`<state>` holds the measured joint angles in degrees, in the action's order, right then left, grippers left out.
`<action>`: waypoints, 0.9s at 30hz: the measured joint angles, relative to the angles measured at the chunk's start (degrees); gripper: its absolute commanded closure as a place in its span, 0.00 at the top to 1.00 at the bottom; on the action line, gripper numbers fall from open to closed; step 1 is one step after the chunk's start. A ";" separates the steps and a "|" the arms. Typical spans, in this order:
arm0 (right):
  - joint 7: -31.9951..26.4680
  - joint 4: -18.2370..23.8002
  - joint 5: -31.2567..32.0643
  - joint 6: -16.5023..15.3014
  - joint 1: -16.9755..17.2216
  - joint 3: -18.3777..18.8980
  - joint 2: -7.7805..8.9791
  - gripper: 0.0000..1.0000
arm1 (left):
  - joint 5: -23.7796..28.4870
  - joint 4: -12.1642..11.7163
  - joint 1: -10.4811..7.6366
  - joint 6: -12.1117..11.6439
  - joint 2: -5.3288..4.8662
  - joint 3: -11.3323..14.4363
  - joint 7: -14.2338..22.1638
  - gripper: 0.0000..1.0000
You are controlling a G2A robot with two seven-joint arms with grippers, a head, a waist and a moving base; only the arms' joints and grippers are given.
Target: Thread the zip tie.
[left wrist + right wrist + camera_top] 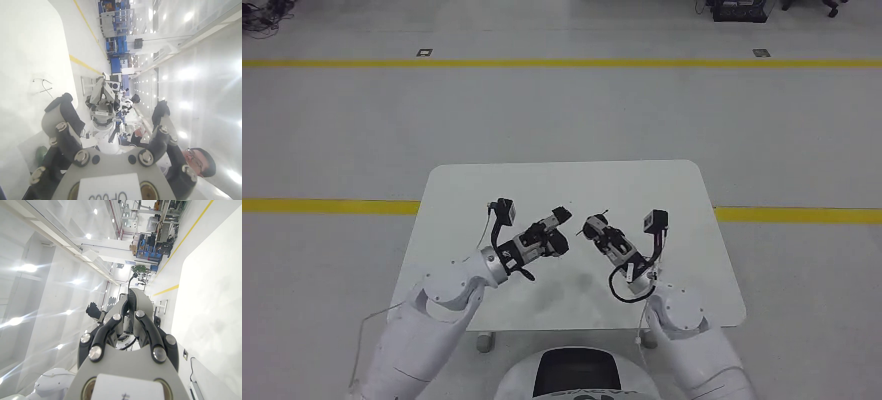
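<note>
Threading seems barely begun: mid-frame the right gripper [130, 294] pinches the zip tie [129, 283], its head end free, while the left gripper [113, 102] faces it, jaws spread and empty.

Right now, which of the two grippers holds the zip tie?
The right gripper: it is shut on the black zip tie, while the left gripper stands wide open and empty.

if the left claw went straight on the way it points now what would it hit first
Probably the right claw, shut on the zip tie: it faces the open left claw head-on, dead ahead in the left wrist view. How far off is hard to tell.
</note>
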<state>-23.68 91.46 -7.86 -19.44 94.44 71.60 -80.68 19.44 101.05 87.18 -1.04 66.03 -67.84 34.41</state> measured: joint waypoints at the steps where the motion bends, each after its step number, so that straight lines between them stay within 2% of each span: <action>1: 0.16 -0.04 0.01 -0.02 -0.01 -0.20 0.01 0.00 | 0.02 -0.12 0.01 -0.16 0.04 0.31 -0.28 1.00; 8: 1.62 -0.74 -0.20 -0.04 -0.39 -1.10 -0.07 0.00 | 0.93 -1.47 -1.08 -2.26 0.39 3.00 -1.00 1.00; 14: 1.78 -0.71 0.12 0.05 -0.46 -1.10 -0.06 0.00 | 0.57 -1.52 -1.14 -2.34 0.38 3.06 -1.33 1.00; 18: 1.81 -1.17 0.12 -0.03 -0.88 -1.42 0.06 0.00 | 1.53 -1.50 -1.51 -4.04 0.43 3.31 -1.54 1.00; 23: 1.26 -1.49 -1.31 -0.04 -1.06 -1.12 0.21 0.00 | 3.36 -1.89 -1.73 -4.72 0.36 2.57 -2.44 1.00; 27: 1.15 -1.53 -1.72 -0.04 -1.11 -1.11 0.22 0.00 | 3.07 -1.88 -2.21 -5.81 0.24 2.57 -0.81 1.00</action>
<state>-22.52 89.93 -9.58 -19.48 93.34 70.49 -80.47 22.51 99.16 84.97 -6.84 66.28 -65.26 33.61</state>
